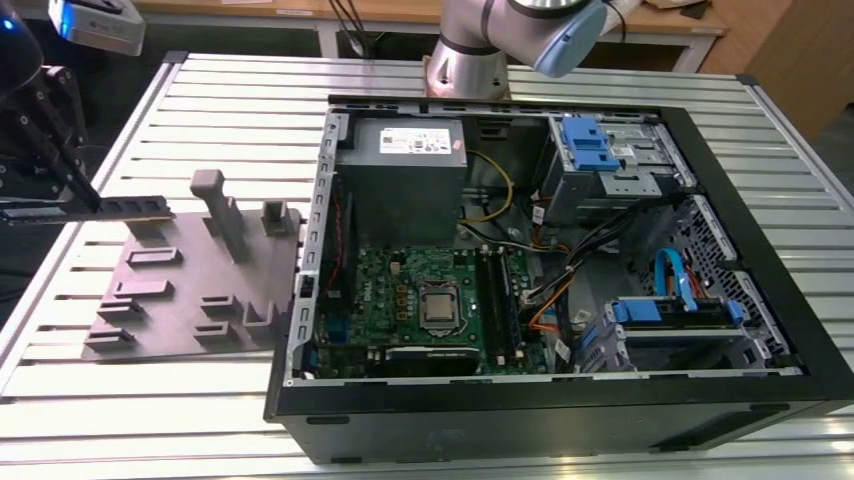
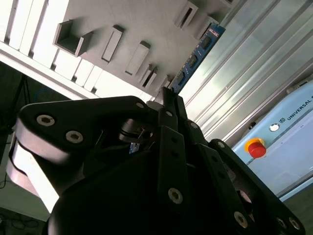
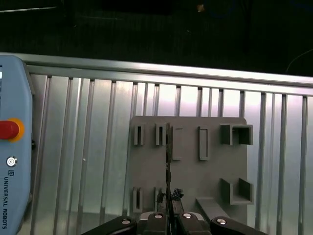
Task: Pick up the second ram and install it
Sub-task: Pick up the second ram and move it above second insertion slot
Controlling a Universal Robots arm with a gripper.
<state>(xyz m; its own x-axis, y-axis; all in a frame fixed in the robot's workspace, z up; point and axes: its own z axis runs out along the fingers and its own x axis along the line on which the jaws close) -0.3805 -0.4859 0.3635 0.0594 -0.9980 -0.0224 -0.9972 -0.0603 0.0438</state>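
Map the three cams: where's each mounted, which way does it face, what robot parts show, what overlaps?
Exterior view: off-arm, high, looking down on the open PC case and grey fixture plate; arm base and gripper, clamping the second ram, show.
First wrist view: wrist-mounted, looking down past the gripper onto the plate; ram edge-on.
Second wrist view: wrist-mounted, looking along the gripper's black body toward ram and plate.
Shared: all see plate and ram; both wrist views see the teach pendant.
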